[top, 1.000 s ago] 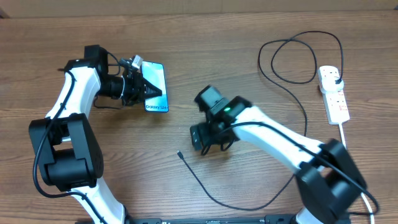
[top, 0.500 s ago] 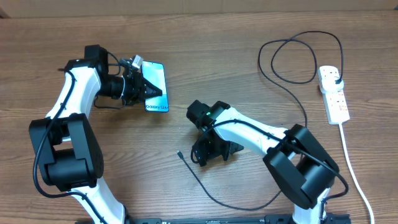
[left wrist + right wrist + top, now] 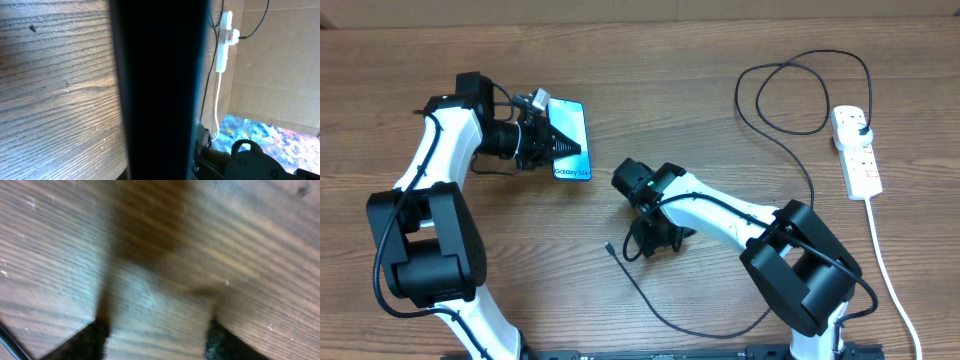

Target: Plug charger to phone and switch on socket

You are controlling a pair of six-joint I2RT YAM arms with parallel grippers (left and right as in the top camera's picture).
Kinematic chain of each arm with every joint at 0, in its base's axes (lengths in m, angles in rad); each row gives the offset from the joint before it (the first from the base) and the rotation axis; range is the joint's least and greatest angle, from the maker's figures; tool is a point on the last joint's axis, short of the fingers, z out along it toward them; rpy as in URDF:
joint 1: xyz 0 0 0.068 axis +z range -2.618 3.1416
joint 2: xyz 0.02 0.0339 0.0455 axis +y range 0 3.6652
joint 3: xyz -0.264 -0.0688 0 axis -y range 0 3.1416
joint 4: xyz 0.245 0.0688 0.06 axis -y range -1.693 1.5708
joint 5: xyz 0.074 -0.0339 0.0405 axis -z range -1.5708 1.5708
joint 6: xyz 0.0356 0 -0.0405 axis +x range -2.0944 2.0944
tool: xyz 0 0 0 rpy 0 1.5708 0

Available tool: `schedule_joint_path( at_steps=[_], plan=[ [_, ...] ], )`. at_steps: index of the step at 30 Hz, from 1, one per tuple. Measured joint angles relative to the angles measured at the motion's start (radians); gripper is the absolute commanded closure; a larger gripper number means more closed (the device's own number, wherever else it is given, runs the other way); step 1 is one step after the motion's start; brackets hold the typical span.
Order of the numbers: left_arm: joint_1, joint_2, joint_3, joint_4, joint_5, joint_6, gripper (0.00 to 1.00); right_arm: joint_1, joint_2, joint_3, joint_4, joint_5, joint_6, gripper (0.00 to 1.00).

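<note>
Our left gripper (image 3: 558, 142) pinches the slim phone with a lit blue screen (image 3: 575, 120) toward the far left of the brown wooden table (image 3: 720, 40). Our right gripper (image 3: 638, 247) is spread open near the middle, beside the tip of the long thin black charger cable (image 3: 632, 288).

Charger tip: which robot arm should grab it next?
Probably the right. The right gripper is open just beside the charger tip, while the left gripper is shut on the phone, farther away.
</note>
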Motion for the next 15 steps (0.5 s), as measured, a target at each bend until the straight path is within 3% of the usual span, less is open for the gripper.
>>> schedule_joint_path(
  at_steps=[1,7,11,15],
  plan=[
    [0.0,0.0,0.0,0.0,0.0,0.0,0.96,0.002,0.0,0.0,0.012,0.006,-0.001,0.25],
    [0.0,0.0,0.0,0.0,0.0,0.0,0.96,0.004,0.0,0.002,0.05,0.022,-0.002,0.23],
    [0.0,0.0,0.0,0.0,0.0,0.0,0.96,0.003,0.0,0.002,0.068,0.029,0.001,0.07],
    [0.0,0.0,0.0,0.0,0.0,0.0,0.96,0.003,0.0,0.002,0.105,0.044,-0.002,0.07]
  ],
)
